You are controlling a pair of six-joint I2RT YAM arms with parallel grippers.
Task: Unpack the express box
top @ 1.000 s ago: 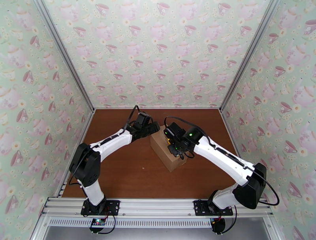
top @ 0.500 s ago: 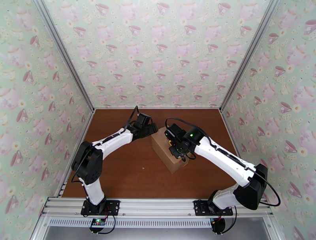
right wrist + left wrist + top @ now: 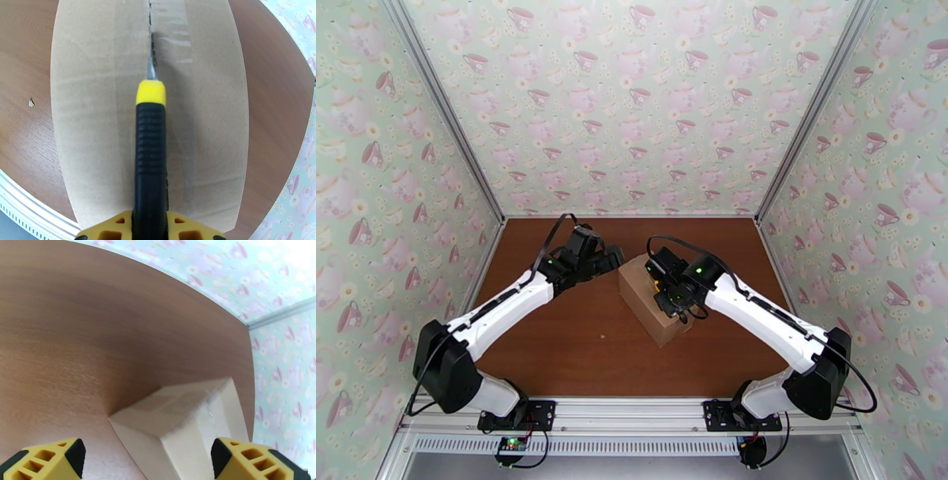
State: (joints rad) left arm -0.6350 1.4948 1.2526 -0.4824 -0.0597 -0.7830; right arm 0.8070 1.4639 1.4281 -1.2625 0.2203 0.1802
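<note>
Box sits on the table, just ahead of the left gripper, whose fingers have spread wider and drawn back from its corner. The right gripper still pinches a knife, blade tip in the taped seam ahead.

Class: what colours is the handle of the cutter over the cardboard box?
The cutter handle is black with a yellow collar; right wrist view.
</note>
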